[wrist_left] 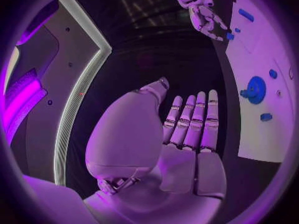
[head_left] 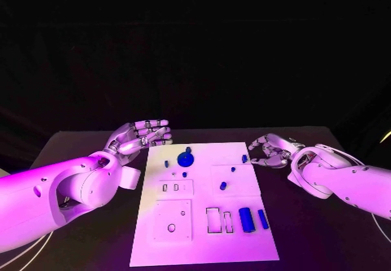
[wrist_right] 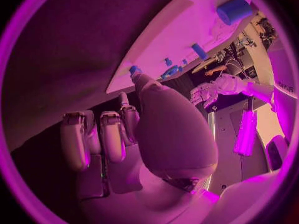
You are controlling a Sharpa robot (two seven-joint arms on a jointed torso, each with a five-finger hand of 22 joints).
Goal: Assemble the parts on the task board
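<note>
Right now my right hand (head_left: 271, 151) reaches for a small part (head_left: 244, 159) at the board's (head_left: 204, 243) far edge; my left hand (head_left: 140, 136) hovers released. A loose pinch could drop it off the board.
</note>
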